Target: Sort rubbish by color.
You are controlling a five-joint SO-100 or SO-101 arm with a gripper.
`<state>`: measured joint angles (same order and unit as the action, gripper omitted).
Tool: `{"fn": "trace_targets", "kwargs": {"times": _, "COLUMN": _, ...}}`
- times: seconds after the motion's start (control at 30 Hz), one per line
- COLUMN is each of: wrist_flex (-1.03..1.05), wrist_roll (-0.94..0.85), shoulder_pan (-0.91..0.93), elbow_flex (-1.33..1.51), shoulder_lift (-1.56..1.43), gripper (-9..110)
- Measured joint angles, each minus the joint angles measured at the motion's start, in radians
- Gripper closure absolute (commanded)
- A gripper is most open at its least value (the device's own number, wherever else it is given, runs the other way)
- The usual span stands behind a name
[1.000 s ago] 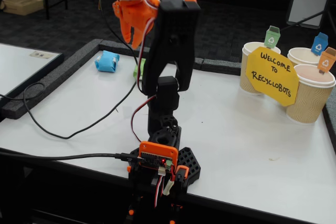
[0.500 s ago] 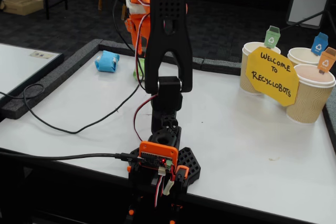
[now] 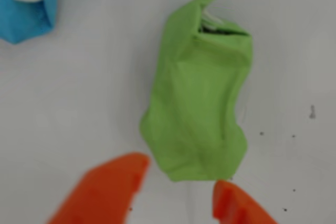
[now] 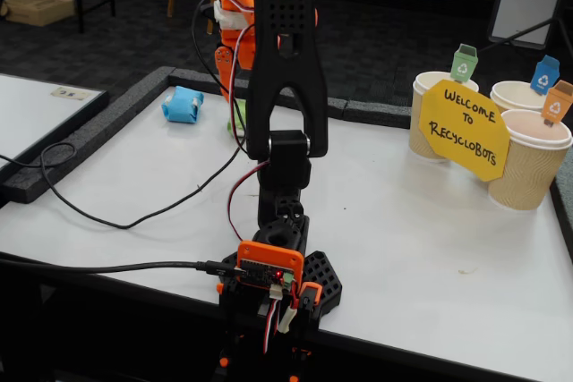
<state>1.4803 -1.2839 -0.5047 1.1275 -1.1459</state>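
Since a moment ago I've dipped my open orange gripper (image 3: 181, 195) slightly; the crumpled light green paper wad (image 3: 202, 98) lies lengthwise just beyond the fingertips

A black and orange arm (image 4: 282, 114) stands on the white table (image 4: 421, 239), with a blue wad (image 4: 183, 104) behind it and 3 paper cups (image 4: 528, 163) at the right.

Light-green wad (image 3: 198, 93), light-blue wad (image 3: 25, 4), orange pincer (image 3: 181, 195).

blue wad (image 3: 25, 4) cropped at wrist-view corner, green wad (image 4: 238, 116) mostly behind arm (image 4: 285, 87)
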Motion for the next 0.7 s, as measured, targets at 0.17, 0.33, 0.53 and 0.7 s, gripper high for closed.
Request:
{"fn": "trace_targets", "kwargs": {"times": 0.17, "wrist_flex": -0.095, "wrist_roll": -0.015, "shoulder_pan": -0.002, "elbow_flex": 0.0, "shoulder_lift": 0.0, "gripper": 82}}
{"fn": "trace_targets", "kwargs": {"times": 0.33, "wrist_flex": -0.146, "wrist_roll": -0.08, "shoulder_pan": 0.005, "elbow_flex": 0.0, "shoulder_lift": 0.0, "gripper": 78}}
{"fn": "trace_targets", "kwargs": {"times": 0.53, "wrist_flex": -0.155, "wrist_roll": -0.114, "shoulder_pan": 0.038, "elbow_flex": -0.002, "shoulder_lift": 0.044, "gripper": 78}}
{"fn": "trace_targets", "kwargs": {"times": 0.7, "wrist_flex": -0.152, "wrist_roll": -0.117, "shoulder_pan": 0.081, "elbow_flex": -0.002, "shoulder_lift": 0.067, "gripper": 79}}
